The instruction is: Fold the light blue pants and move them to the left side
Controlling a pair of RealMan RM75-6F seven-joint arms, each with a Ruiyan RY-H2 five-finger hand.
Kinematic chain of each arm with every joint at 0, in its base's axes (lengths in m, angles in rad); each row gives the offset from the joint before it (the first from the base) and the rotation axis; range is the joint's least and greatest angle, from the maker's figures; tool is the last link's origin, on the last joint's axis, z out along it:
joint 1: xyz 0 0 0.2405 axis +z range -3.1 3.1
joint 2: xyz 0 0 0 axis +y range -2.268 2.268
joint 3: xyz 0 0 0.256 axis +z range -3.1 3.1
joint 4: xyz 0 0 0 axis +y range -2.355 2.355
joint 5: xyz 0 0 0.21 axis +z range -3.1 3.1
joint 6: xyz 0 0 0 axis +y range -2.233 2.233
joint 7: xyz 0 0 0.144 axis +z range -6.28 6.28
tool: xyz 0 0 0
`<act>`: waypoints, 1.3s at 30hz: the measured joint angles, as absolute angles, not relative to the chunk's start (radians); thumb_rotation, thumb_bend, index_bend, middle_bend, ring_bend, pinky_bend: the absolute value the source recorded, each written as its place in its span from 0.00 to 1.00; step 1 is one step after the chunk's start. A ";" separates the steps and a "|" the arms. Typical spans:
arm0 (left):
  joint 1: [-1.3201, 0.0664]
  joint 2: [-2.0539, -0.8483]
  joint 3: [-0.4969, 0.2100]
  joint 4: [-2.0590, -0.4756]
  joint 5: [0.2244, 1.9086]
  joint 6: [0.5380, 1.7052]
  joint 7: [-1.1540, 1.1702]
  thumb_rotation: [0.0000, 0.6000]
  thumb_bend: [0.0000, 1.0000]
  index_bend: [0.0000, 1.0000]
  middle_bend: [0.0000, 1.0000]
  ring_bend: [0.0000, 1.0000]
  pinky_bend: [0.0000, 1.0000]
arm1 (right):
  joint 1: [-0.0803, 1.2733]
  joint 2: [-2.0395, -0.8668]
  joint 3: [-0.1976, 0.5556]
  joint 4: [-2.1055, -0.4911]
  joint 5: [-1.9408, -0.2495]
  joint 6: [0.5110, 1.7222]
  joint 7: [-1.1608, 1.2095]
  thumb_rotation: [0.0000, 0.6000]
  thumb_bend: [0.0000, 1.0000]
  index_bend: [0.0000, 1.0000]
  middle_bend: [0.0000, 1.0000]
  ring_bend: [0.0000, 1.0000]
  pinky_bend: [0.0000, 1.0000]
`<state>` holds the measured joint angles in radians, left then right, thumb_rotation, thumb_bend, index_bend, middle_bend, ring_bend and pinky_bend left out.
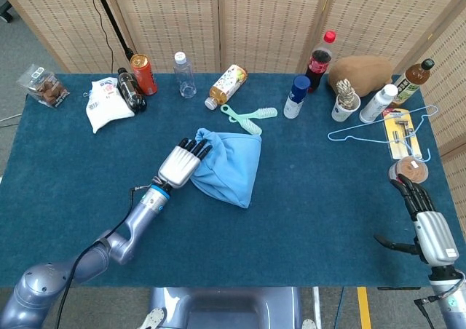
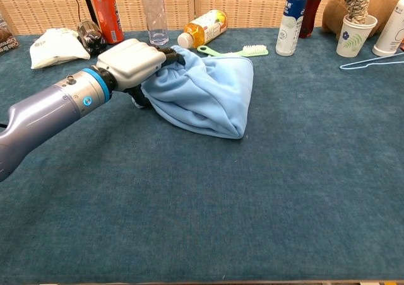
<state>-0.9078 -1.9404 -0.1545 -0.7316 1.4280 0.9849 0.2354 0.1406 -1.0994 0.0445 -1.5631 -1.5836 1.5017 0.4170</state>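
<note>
Now the light blue pants (image 1: 229,167) lie folded into a soft, puffy wedge near the middle of the dark blue table (image 1: 306,220), long axis running from the gathered upper-left corner toward the lower right. The left hand (image 1: 182,163) grips that bunched corner; the right hand (image 1: 426,216) hangs off the table's right edge holding nothing, fingers fairly straight.

Along the far edge of the bench (image 1: 306,220) stand a red can (image 1: 144,74), a clear bottle (image 1: 185,75), a tipped juice bottle (image 1: 226,84), a green brush (image 1: 249,118) and a cola bottle (image 1: 319,61). A white bag (image 1: 103,105) lies far left, a blue hanger (image 1: 371,133) far right.
</note>
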 measured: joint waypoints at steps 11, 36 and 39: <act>-0.898 -1.895 -0.138 -0.742 1.480 1.081 0.201 1.00 1.00 0.88 0.75 0.72 0.87 | 0.137 -1.093 0.045 -1.565 -1.589 1.506 0.428 1.00 0.00 0.00 0.00 0.00 0.00; -0.694 -1.585 -0.145 -0.889 1.467 1.308 0.046 1.00 1.00 0.88 0.76 0.72 0.87 | 0.136 -1.094 0.036 -1.579 -1.621 1.513 0.415 1.00 0.00 0.00 0.00 0.00 0.00; -0.647 -1.554 -0.144 -0.881 1.452 1.334 -0.015 1.00 1.00 0.88 0.76 0.72 0.87 | 0.135 -1.093 0.036 -1.582 -1.627 1.520 0.414 1.00 0.00 0.00 0.00 0.00 0.00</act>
